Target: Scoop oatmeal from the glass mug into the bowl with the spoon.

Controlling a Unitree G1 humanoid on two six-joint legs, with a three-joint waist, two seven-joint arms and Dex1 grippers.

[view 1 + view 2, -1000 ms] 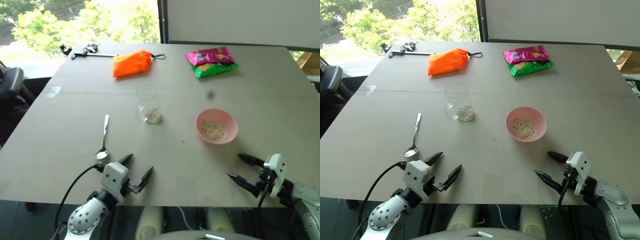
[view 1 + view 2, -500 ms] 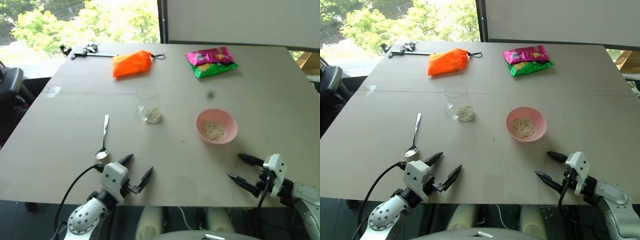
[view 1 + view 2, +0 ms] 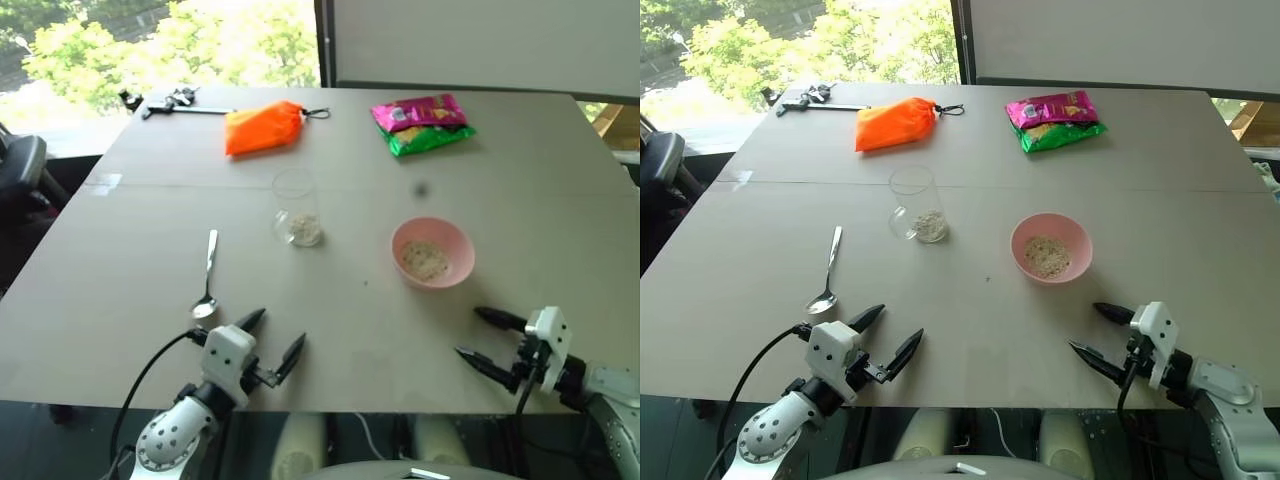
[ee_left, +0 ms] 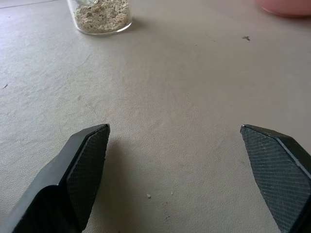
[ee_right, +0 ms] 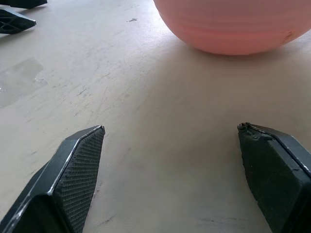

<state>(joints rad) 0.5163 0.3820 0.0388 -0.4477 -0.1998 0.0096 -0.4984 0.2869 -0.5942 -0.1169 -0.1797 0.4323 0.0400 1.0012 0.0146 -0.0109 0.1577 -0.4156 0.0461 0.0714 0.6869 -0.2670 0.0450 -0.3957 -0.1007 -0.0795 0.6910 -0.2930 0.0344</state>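
A clear glass mug (image 3: 297, 208) stands mid-table with pale oatmeal (image 3: 303, 230) at its bottom. To its right sits the pink bowl (image 3: 433, 253), a little oatmeal (image 3: 425, 261) inside. The silver spoon (image 3: 207, 274) lies flat on the table, left of the mug, head toward me. My left gripper (image 3: 272, 339) hovers open at the near table edge, just right of the spoon's head, holding nothing. My right gripper (image 3: 481, 336) is open near the front right edge, short of the bowl (image 5: 233, 24). The mug's base (image 4: 101, 17) shows ahead of the left fingers.
An orange pouch (image 3: 263, 127) and a pink-green snack bag (image 3: 424, 122) lie at the far side of the grey table (image 3: 150, 250). A dark tool (image 3: 175, 102) rests at the far left corner. A dark chair (image 3: 18, 175) stands off the left edge.
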